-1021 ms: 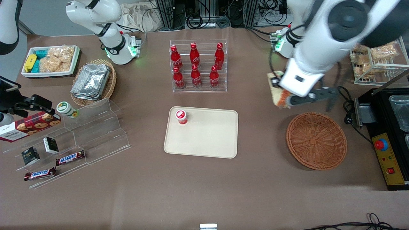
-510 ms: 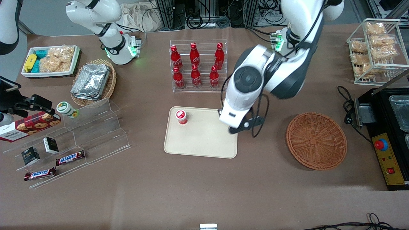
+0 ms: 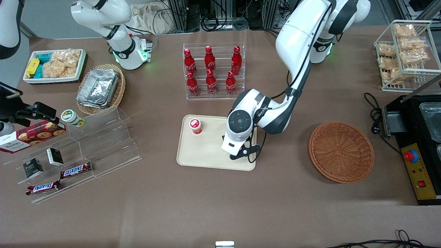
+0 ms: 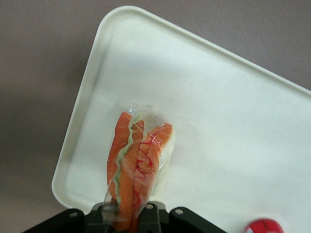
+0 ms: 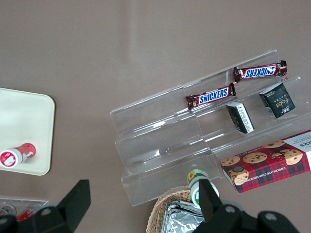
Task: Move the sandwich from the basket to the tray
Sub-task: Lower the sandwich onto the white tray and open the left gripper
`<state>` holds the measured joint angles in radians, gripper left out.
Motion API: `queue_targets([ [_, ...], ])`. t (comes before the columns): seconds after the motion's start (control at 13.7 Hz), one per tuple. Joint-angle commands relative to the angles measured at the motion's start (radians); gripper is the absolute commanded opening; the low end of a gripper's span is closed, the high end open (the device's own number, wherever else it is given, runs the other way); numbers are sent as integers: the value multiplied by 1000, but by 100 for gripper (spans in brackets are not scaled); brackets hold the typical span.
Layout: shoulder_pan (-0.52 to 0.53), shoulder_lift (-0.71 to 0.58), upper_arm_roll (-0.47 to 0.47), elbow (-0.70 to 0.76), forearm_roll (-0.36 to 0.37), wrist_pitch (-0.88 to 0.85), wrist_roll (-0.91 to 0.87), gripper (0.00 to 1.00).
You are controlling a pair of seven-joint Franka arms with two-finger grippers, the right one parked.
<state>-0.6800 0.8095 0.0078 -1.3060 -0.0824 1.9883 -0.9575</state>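
Over the tray [image 4: 204, 87], the sandwich [image 4: 138, 165] hangs pinched in my tool [image 4: 130, 213], orange and green filling showing through the clear wrap. From the front my tool [image 3: 237, 151] sits low above the tray's [image 3: 206, 155] end nearest the basket [image 3: 341, 151], arm covering the sandwich there. A small red-capped bottle [image 3: 195, 125] stands on the tray's corner toward the parked arm's end, well apart from my tool. That basket rests on the table [image 3: 206, 206], nothing in it.
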Motion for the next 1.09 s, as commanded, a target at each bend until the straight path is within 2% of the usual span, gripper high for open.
queue_targets([
  [0.0,-7,39,9,42,35,21,-21,4],
  [0.07,-6,37,9,40,33,32,-21,29],
  [0.15,-4,31,9,42,33,32,-23,60],
  [0.22,-4,24,11,42,36,30,-23,100],
  [0.44,-3,-16,17,45,39,20,-73,100],
  [0.66,13,-120,20,34,41,-29,-89,100],
  [1.02,98,-318,37,27,76,-163,-127,100],
])
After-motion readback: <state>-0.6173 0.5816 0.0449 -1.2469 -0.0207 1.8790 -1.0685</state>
